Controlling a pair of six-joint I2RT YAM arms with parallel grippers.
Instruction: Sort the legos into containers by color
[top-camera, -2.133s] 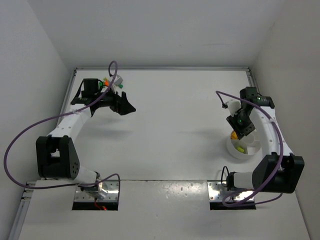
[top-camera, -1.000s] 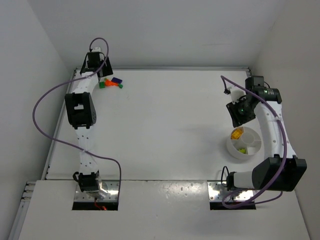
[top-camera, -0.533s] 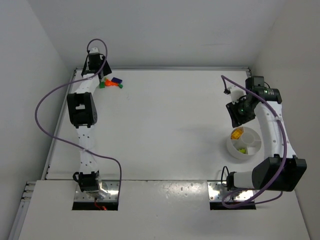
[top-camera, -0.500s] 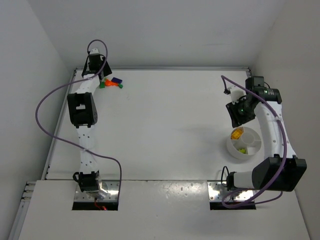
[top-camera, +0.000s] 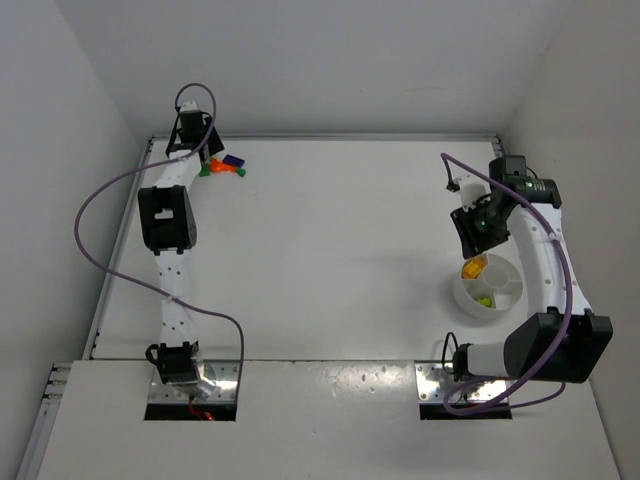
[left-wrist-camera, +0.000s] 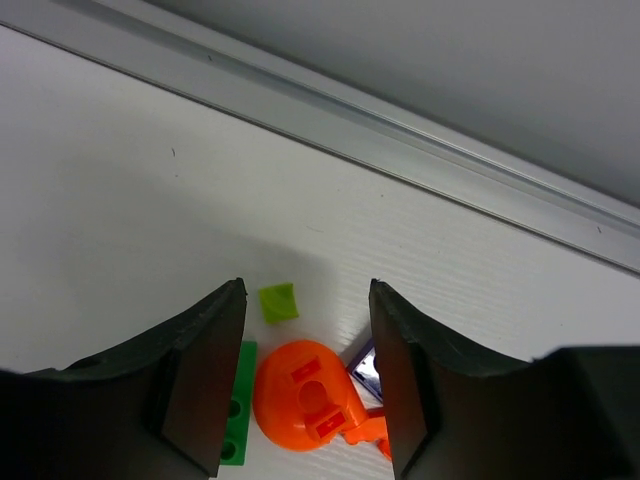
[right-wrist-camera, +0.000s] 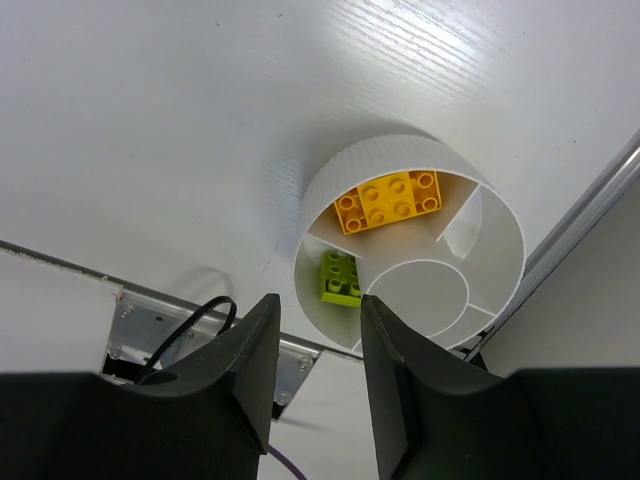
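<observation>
Pointing at legos (top-camera: 226, 166), left arm (top-camera: 168, 215) outstretched; right arm (top-camera: 546, 262) arched beside dish (top-camera: 462, 300).

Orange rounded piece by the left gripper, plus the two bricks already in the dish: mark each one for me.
orange rounded piece (left-wrist-camera: 305, 395): left wrist view, middle of its top.
yellow-orange brick (right-wrist-camera: 390, 200): right wrist view, centre of its studded top.
lime brick (right-wrist-camera: 340, 277): right wrist view, its studded top.

Plain white walls (top-camera: 300, 60) box in a white table (top-camera: 330, 230), with a metal rail (top-camera: 330, 136) along its far edge.
</observation>
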